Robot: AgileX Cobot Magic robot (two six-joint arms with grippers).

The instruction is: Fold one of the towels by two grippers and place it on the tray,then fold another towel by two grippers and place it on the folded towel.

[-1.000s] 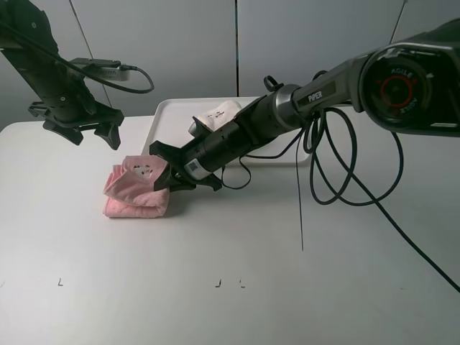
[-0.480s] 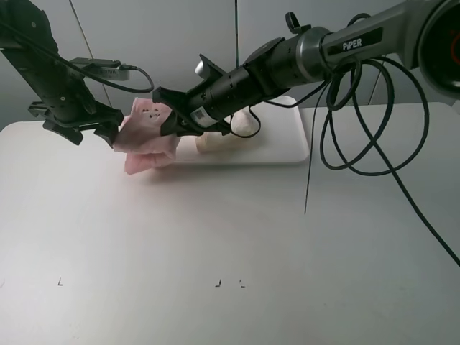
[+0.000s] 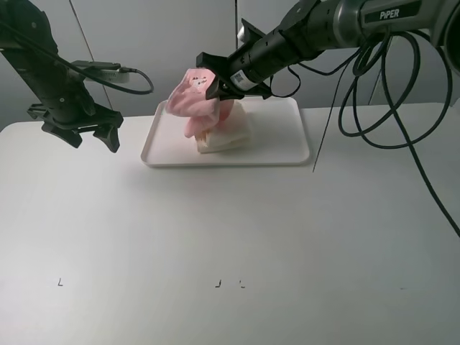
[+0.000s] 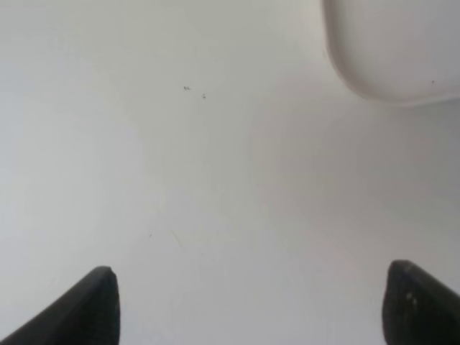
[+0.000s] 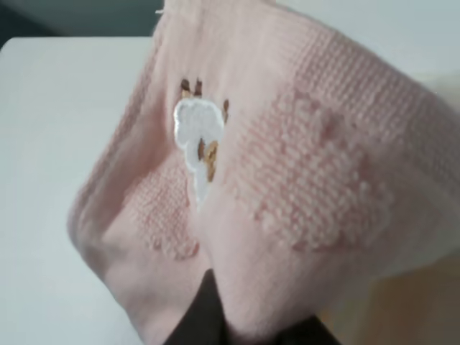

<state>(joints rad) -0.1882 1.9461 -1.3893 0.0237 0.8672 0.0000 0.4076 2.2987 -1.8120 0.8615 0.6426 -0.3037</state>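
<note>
My right gripper (image 3: 213, 84) is shut on the folded pink towel (image 3: 192, 100) and holds it in the air over the left part of the white tray (image 3: 280, 152). The pink towel fills the right wrist view (image 5: 287, 180), its white embroidered patch showing. A folded cream towel (image 3: 228, 136) lies on the tray just under the pink one. My left gripper (image 3: 93, 133) is open and empty, low over the table left of the tray. In the left wrist view its two dark fingertips (image 4: 93, 302) stand wide apart over bare table, with a corner of the tray (image 4: 388, 50) showing.
The white table (image 3: 230, 237) spreads in front of the tray. Black cables (image 3: 359, 108) hang from the right arm beside the tray's right end. Small dark marks (image 3: 219, 283) sit near the table's front.
My right gripper has lifted the pink towel off the table and carried it right and back, from beside the left gripper to over the tray. The left arm has not moved.
</note>
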